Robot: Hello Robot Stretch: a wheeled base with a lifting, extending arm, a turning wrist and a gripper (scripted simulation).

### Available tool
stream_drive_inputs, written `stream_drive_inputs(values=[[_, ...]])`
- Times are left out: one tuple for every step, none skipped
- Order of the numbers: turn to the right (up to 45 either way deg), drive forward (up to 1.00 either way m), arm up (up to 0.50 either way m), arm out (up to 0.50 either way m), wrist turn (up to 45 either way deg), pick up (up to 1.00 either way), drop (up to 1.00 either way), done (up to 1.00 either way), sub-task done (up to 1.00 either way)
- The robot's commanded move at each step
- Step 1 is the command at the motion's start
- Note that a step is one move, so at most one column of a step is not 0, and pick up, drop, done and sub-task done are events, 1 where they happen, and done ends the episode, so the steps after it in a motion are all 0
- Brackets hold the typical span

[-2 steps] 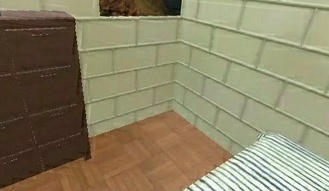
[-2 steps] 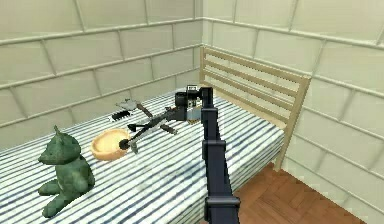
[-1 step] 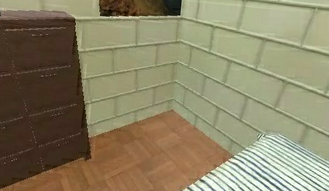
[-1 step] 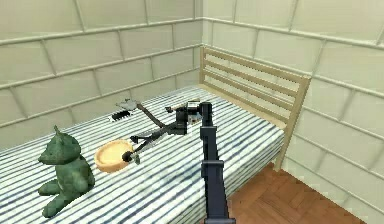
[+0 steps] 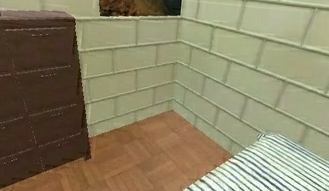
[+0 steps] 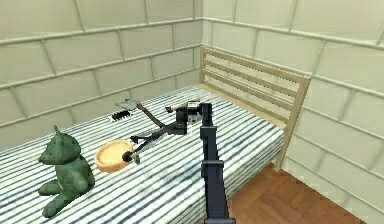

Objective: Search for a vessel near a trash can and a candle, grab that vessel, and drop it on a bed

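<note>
Since the tan vessel [image 6: 113, 156] looks like a shallow, stiff, light dish that could chip, judge its rim the best place to take hold. It lies on the striped bed [image 6: 250, 125] beside a green teddy bear [image 6: 65, 160], at the far end of the gripper [image 6: 135, 148]. You cannot tell the claw's state, or whether it holds anything.

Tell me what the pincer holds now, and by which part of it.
Cannot be told: the pincer ends at a tan bowl lying on the striped bed.
</note>
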Motion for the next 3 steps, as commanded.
stream_drive_inputs(values=[[0.0,0.00,0.00,0.00,0.0,0.00,1.00,0.00,0.00],[0.0,0.00,0.10,0.00,0.0,0.00,0.00,0.00,0.00],[0.0,0.00,0.00,-0.08,0.0,0.00,0.00,0.00,0.00]])
